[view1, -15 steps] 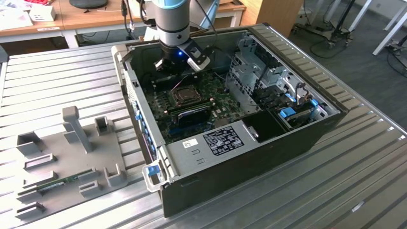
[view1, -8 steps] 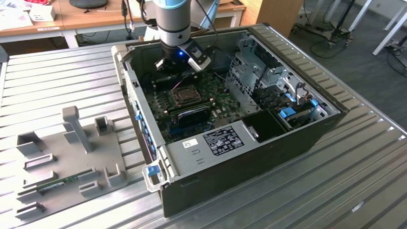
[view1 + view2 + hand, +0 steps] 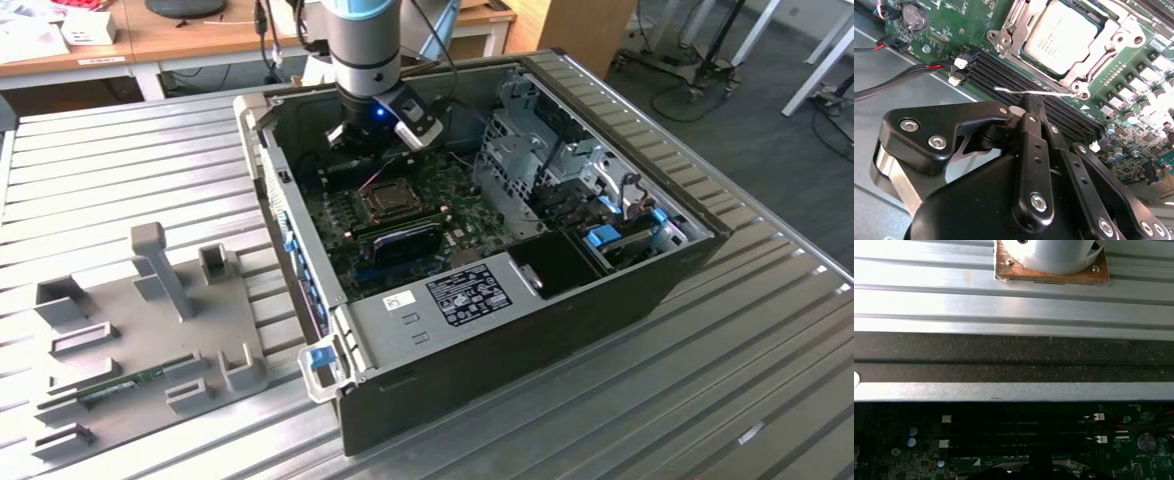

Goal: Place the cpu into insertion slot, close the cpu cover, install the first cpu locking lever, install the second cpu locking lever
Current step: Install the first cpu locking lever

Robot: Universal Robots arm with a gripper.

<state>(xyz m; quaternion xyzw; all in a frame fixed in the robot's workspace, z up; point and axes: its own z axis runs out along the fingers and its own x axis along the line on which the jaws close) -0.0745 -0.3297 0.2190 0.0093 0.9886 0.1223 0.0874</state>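
An open computer case point(image 3: 534, 300) on a ribbed metal table point(image 3: 134, 150): your arm reaches down into it, with the gripper point(image 3: 380, 130) hanging over the far end of the green motherboard point(image 3: 954, 30).

In the second wrist view, the cpu point(image 3: 1061, 35) sits flat in the insertion slot point(image 3: 1096, 19), silver top upward. The cpu cover point(image 3: 1089, 62) lies down around it, framing the chip through its window. So your task's thing is in its socket, not in the hand.

Your gripper point(image 3: 1028, 102) is drawn narrow, its two fingers together. Their tips are right at a thin wire locking lever point(image 3: 1009, 90), which runs over the black memory slots point(image 3: 1004, 75) beside the socket. Whether the tips pinch the wire or only press against it cannot be told from here.

The work appears to stand at the levers, with the chip seated and the cover down.

The lever looks like springy steel: light, stiff and smooth. It is likely to slide off a finger and to push back as it loads the cover. The best purchase seems to be out near its bent free end, where leverage is greatest, and not close to the hinge.

The chip is the fragile part, so force belongs on the wire and not on the silver top or the cover's window edge. The memory slots sit just beside the fingers, leaving you little room for a slip.
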